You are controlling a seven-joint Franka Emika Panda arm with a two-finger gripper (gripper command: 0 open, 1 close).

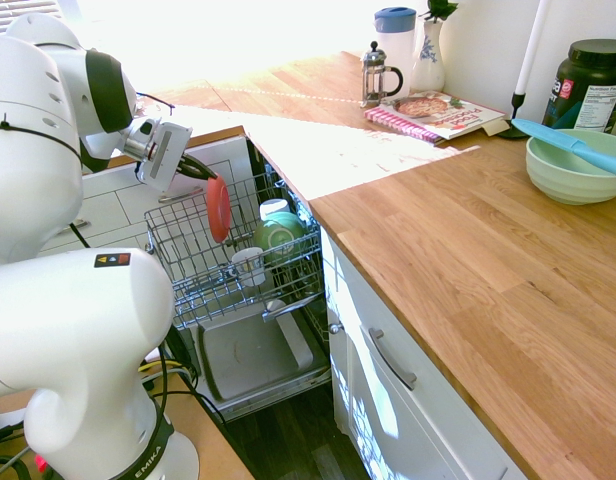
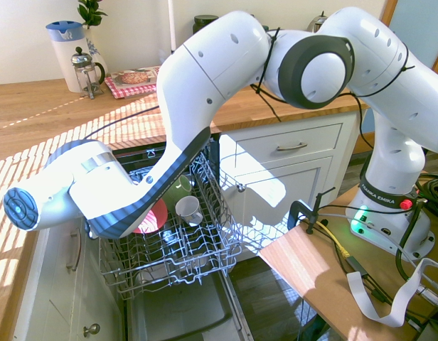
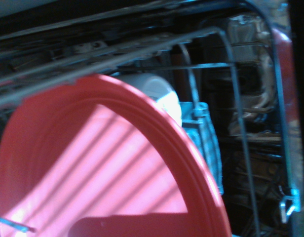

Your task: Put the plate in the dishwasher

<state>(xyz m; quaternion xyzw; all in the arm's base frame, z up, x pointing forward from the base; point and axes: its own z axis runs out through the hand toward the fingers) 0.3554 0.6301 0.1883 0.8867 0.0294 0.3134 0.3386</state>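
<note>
Coral-red plate [image 1: 219, 209] hangs on edge, clamped in my hand [image 1: 201, 169], low over the dishwasher [image 1: 235, 268] rack. Carrying is done, I judge; slotting and letting go remain.

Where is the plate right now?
In the first exterior view, the plate hangs edge-on in the gripper over the dishwasher rack's left side, beside the green cup.
</note>
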